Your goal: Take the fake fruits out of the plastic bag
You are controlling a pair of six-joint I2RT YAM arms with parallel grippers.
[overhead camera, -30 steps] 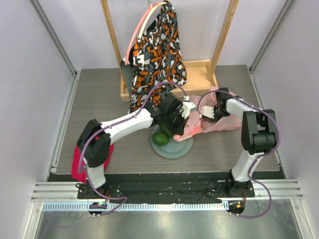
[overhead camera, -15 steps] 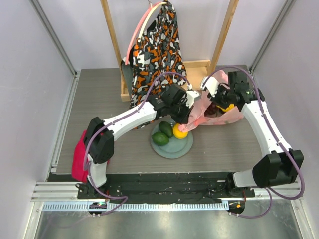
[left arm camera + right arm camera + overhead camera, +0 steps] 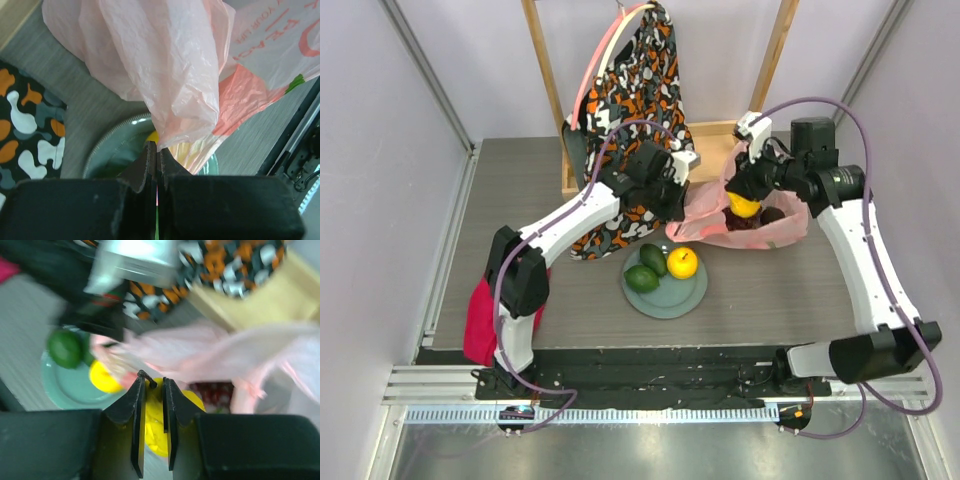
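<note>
Two claws closed: left on bag film, right on one fruit.

Left claw (image 3: pixel 155 150) is clamped on a fold of the pink plastic bag (image 3: pixel 175 65); its red lettering is inverted and cut off, not readable in full. Right claw (image 3: pixel 154 382) grips one held orange-yellow fruit (image 3: pixel 743 207) over the bag mouth. The plate (image 3: pixel 665 305) on the tabletop (image 3: pixel 520 250) carries three: two green fruits (image 3: pixel 641 279) and one plated orange-yellow fruit (image 3: pixel 682 263). One dark grape bunch (image 3: pixel 216 392) shows inside the bag, blurred.

a robot lab cell: bare pale walls (image 3: pixel 380 180), aluminium rail (image 3: pixel 430 383), grey tabletop (image 3: pixel 510 210).
</note>
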